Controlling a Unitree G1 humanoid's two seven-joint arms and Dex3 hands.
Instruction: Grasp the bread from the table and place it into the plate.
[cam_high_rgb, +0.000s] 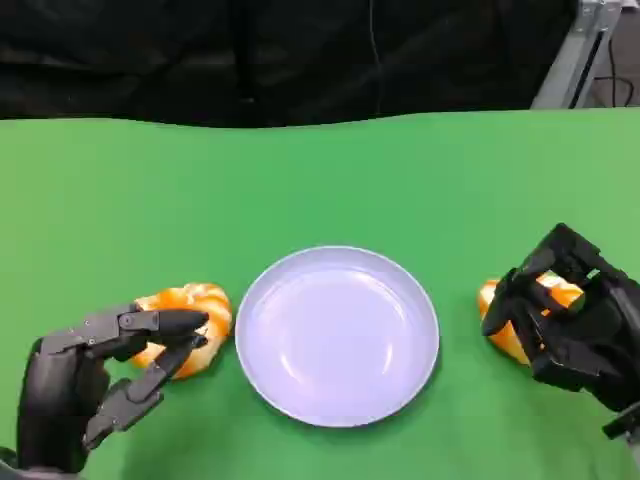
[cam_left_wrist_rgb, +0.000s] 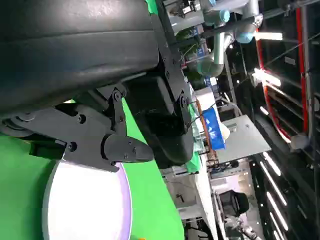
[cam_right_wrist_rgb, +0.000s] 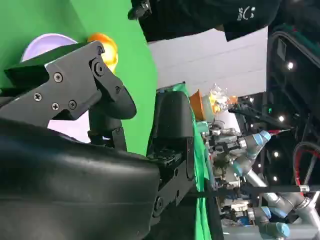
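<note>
Hands (cam_high_rgb: 100, 370) beside breads (cam_high_rgb: 185, 325), flanking bare plate (cam_high_rgb: 400, 390)

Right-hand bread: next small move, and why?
Probably lower the right hand to the bread before closing on it. Its fingers are only above that piece, which still looks to sit on the green table, and the plate beside it holds nothing yet.

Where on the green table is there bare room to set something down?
Bare: the plate's inside, and the wide green table strip between plate and far edge. Crowded: either side of the plate, where left hand and right hand are near the left bread and right bread.
</note>
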